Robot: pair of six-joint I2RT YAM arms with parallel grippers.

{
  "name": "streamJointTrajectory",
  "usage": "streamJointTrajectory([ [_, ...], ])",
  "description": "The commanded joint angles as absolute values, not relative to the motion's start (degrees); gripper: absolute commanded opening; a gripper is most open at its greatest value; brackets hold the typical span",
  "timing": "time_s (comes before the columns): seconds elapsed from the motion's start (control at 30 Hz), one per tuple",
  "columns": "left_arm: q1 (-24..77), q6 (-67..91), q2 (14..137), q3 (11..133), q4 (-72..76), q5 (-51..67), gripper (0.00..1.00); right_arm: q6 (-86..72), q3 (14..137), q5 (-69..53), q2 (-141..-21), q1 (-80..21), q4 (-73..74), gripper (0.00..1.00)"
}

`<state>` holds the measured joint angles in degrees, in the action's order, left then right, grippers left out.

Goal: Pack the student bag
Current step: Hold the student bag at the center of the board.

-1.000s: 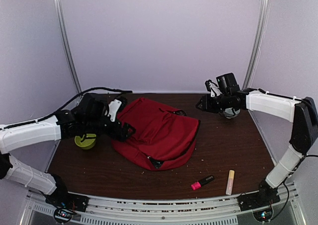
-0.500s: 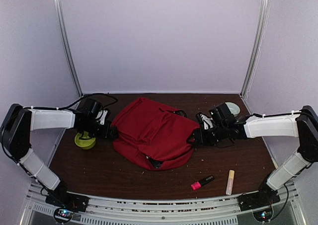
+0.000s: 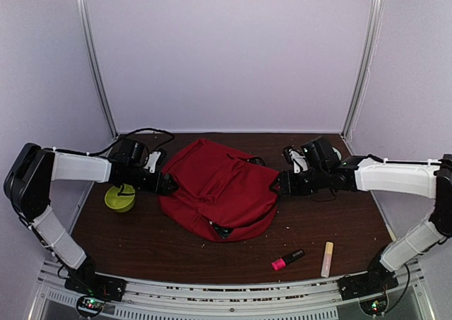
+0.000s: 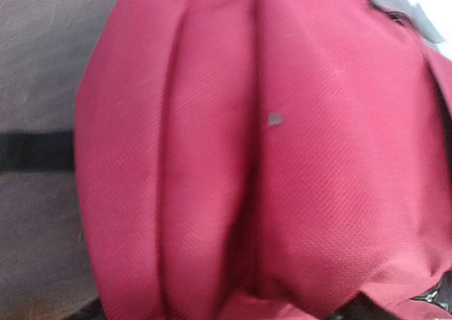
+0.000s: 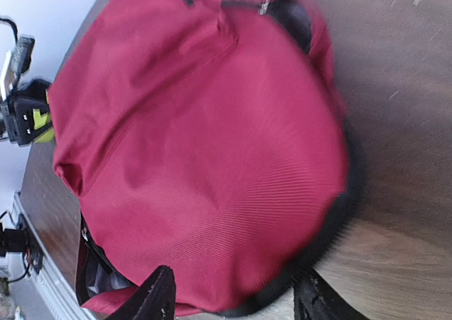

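Though gaping at the zip, nothing inside to be made out: bag (image 3: 219, 189) slumped on middle of desk (image 3: 318, 221); right fingers (image 5: 164, 299) apart, astride bag's right rim; left fingers (image 3: 167, 184) against bag's left edge, open or closed impossible to tell.

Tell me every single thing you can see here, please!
student bag: one, red, middle of the table.
round thing: one, yellow-green, left of the bag.
highlighter: one, pink and black, near front edge.
marker: one, pale yellow, right of the highlighter.
cable: one, black, back left.
table: one, dark brown.
left gripper: one, black, at the bag's left edge.
right gripper: one, black, jaws apart around the bag's right edge.
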<state>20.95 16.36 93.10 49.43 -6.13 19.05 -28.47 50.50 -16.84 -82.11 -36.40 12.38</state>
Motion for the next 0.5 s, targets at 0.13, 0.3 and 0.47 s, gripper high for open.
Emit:
streamJointTrajectory([
  [0.13,21.4,15.7,93.0,50.1,1.5,26.0,0.30,-21.1,52.8,-2.6,-71.1,-43.3,18.6,0.54],
  [0.3,22.2,16.6,90.1,48.4,3.5,25.8,0.03,-16.1,55.7,-20.6,-78.1,-51.0,12.7,0.47],
  [0.47,23.7,17.0,86.2,47.3,3.3,24.7,0.00,-14.0,65.0,-23.0,-91.9,-57.5,17.4,0.36],
])
